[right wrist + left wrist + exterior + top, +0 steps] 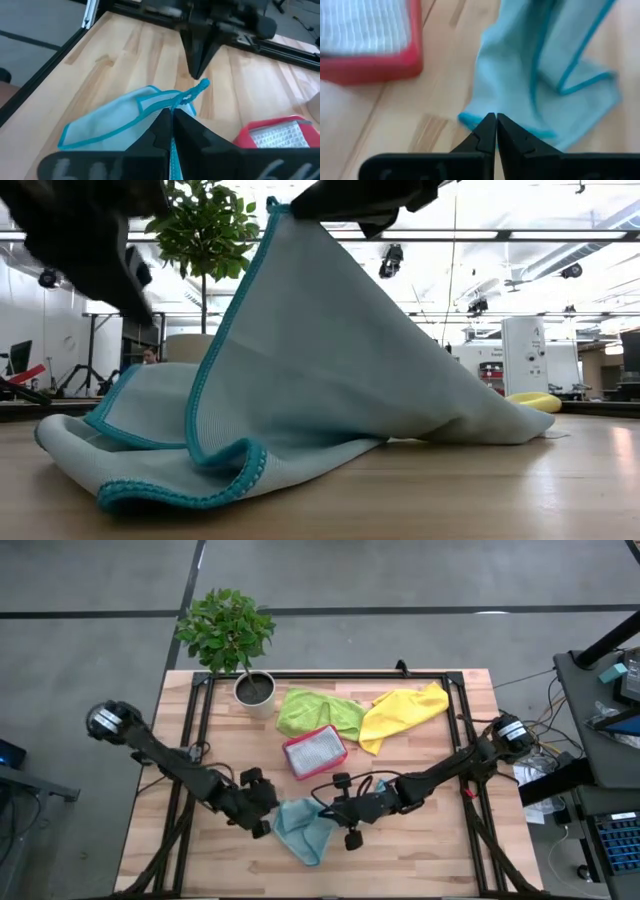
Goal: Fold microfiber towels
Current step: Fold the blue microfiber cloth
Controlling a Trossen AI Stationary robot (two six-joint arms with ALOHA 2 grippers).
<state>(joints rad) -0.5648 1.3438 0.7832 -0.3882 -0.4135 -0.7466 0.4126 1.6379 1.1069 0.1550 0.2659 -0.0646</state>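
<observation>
Right wrist view: right fingers (pixel 171 114) pinch teal towel (pixel 107 122) edge (lifted); left fingers (pixel 496 121) pressed together.

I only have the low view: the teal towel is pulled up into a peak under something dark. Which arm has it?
Observer: The right end effector. Its wrist view shows it shut on the hem of the teal towel.
Operator: And the left one?
Observer: The left end effector is shut, with its tips at the towel's edge. I cannot tell whether it pinches any cloth.
Operator: Anything close by that I should avoid?
Observer: From above, a pink tray sits just beyond the towel, on the table's far side.
</observation>
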